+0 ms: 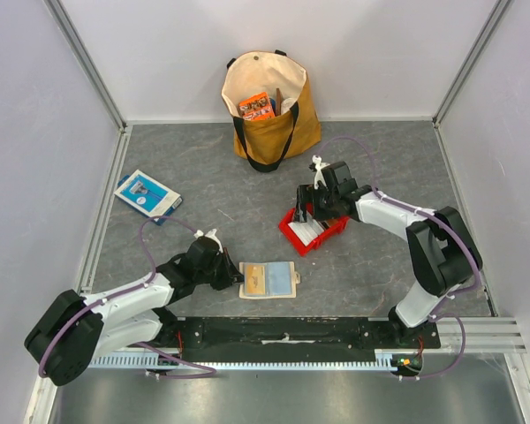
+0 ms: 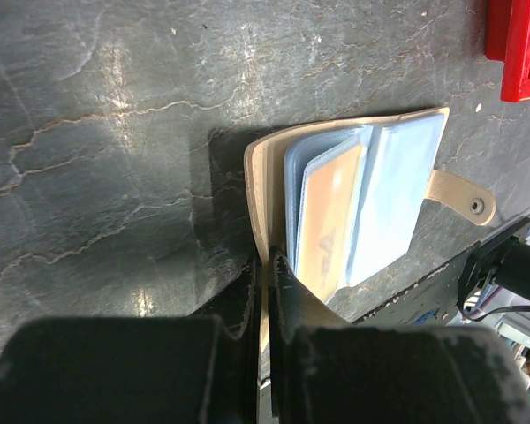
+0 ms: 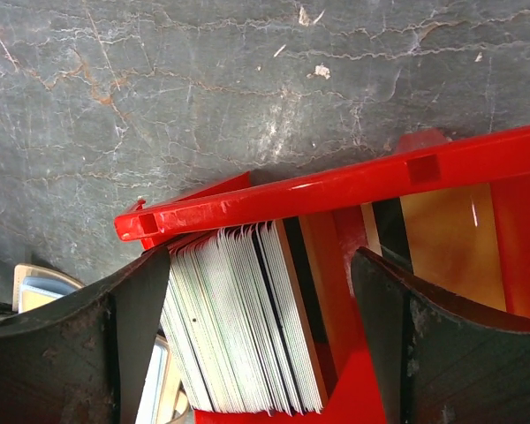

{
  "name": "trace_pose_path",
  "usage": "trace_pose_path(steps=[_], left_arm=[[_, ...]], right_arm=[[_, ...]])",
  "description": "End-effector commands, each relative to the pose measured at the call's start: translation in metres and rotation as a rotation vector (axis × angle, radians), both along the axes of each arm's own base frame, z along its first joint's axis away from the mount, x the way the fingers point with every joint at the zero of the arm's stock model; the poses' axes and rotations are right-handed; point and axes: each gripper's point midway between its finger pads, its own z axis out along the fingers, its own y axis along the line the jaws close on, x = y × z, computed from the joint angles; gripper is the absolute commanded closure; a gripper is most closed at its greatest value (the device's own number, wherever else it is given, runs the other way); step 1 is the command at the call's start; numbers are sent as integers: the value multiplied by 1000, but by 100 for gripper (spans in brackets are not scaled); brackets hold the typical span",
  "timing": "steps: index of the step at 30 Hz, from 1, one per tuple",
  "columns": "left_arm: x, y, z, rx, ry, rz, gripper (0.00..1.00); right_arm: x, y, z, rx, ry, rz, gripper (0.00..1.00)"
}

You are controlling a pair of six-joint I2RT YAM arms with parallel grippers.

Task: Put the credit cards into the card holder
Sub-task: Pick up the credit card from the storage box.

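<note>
Our right gripper [image 3: 256, 265] stood wide open, holding nothing, astride the credit cards [image 3: 238, 327] upright in the red tray [image 3: 336, 185]; we feared it could pinch several together. The left gripper [image 2: 267, 265] was closed on the cover of the card holder [image 2: 353, 194], which lay open apart from the tray. The left wrist and top external views showed an orange card [image 2: 327, 221] in its pocket.

Beige card holder [image 1: 268, 280], red tray [image 3: 336, 184]

Tan tote bag [image 1: 305, 119] at back (orange packet [image 1: 257, 106] inside); blue-white box [image 1: 147, 195] left; red tray [image 1: 329, 235] mid-table.
</note>
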Motion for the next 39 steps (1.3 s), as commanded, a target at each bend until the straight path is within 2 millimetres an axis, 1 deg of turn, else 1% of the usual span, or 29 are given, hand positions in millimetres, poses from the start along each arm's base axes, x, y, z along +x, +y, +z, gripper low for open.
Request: trace_pose_path(steps=[1, 4, 7, 9, 13, 24, 32, 35, 38, 39], left_arm=[[9, -7, 12, -14, -54, -28, 98], [9, -7, 12, -13, -53, -30, 98], [9, -7, 11, -11, -53, -28, 98], [9, -7, 10, -11, -51, -27, 98], [9, -7, 9, -9, -48, -28, 98], [8, -8, 7, -11, -41, -32, 98], [8, -8, 7, -11, -41, -33, 98], [8, -8, 7, -11, -39, -34, 98], [7, -8, 6, -9, -36, -33, 98], [8, -8, 7, -10, -38, -31, 98]], right_arm=[[5, 14, 14, 59, -15, 63, 11], [3, 15, 17, 69, -15, 70, 13], [2, 15, 21, 85, -15, 78, 17], [2, 15, 26, 99, -19, 80, 22], [2, 10, 29, 105, -22, 72, 29], [-4, 7, 38, 129, -20, 89, 39], [-4, 5, 34, 124, -8, 89, 48], [-3, 2, 31, 118, -2, 78, 57], [-1, -1, 31, 117, -1, 68, 63], [0, -3, 31, 118, -1, 63, 67]])
